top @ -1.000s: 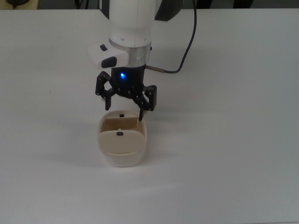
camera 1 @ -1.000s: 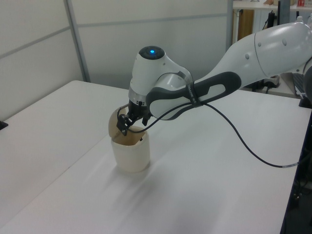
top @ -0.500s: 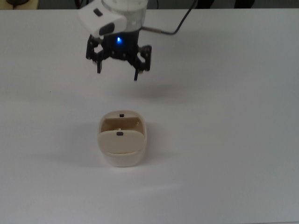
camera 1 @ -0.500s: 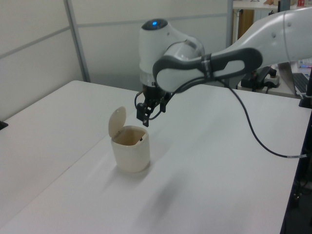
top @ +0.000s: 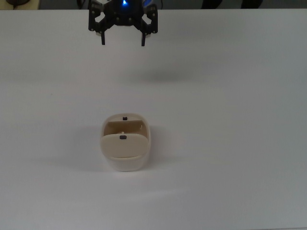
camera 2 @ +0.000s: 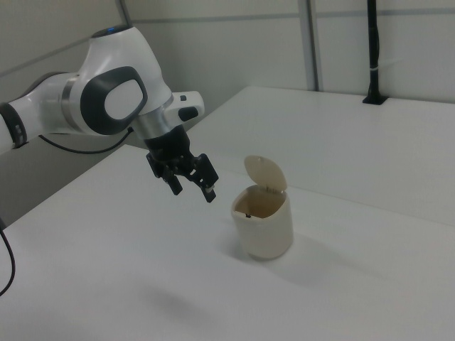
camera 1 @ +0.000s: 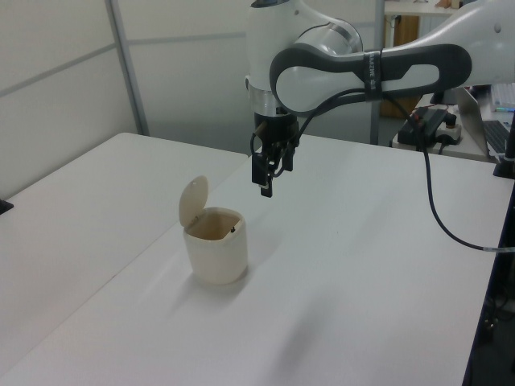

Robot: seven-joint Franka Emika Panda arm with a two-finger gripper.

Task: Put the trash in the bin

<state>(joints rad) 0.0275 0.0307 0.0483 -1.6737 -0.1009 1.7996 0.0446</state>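
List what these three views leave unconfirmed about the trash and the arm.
- Trash: not identifiable in any view. The bin wall and the tilted lid hide most of the inside; a pale speck there is too small to name.
- Arm: in the top view the upper edge cuts off everything above the open, empty gripper.
- Bin floor: hidden in the left and right views.

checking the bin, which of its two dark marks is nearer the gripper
The mark on the rim of the bin, higher in the top view, towards the gripper; the other mark sits on the raised lid.
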